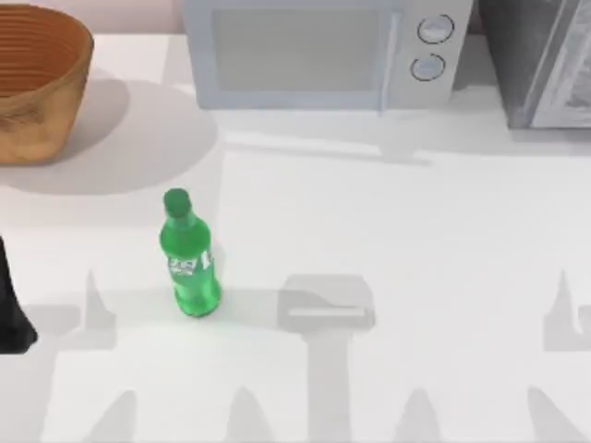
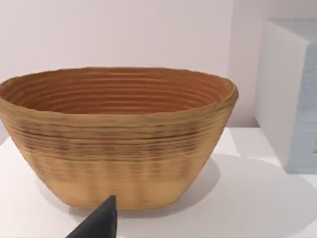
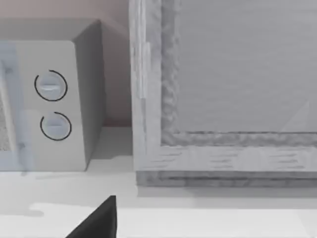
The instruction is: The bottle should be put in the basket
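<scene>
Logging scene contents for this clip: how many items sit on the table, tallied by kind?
Bottle, green, upright: 1
Basket, wicker: 1
Microwave, white: 1
Grey cabinet: 1
Total: 4

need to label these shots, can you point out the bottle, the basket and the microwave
bottle (image 1: 188, 263), top view, on its white-and-green label
basket (image 2: 119, 148), left wrist view, on its ribbed outer wall
microwave (image 1: 295, 51), top view, on its door
</scene>
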